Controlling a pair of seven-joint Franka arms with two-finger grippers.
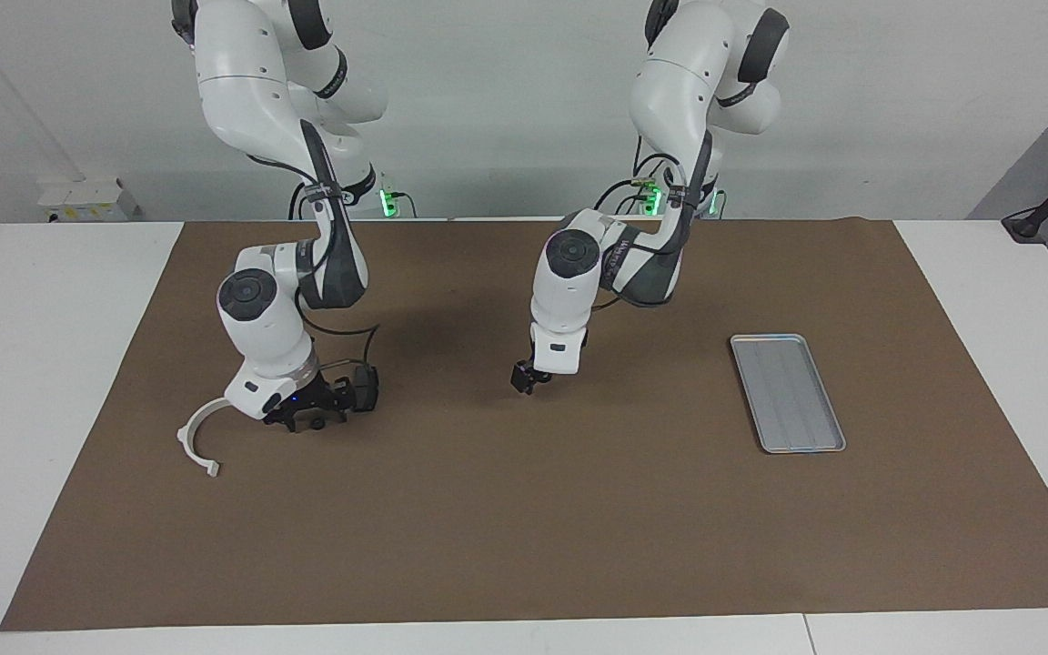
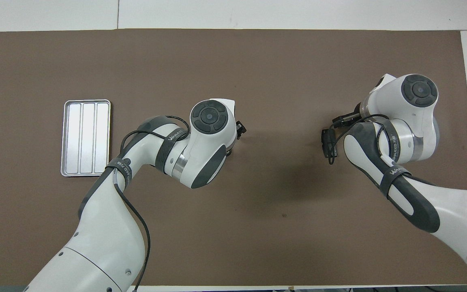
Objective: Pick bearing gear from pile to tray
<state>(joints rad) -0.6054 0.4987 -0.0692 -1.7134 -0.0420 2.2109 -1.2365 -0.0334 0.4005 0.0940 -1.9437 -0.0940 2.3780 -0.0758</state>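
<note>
The left gripper (image 1: 522, 380) is held released, low over the middle of the desk (image 1: 506, 509), well apart from the tray (image 1: 788, 393). The right gripper (image 1: 306, 417) is set low beside the bracket (image 1: 196, 443), over a small black part (image 1: 314, 424), perhaps the gear; its grasp cannot be told.

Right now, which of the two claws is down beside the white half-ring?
The right claw, low over the mat next to the white half-ring. The left claw hangs over the mat's middle, well apart from it.
</note>
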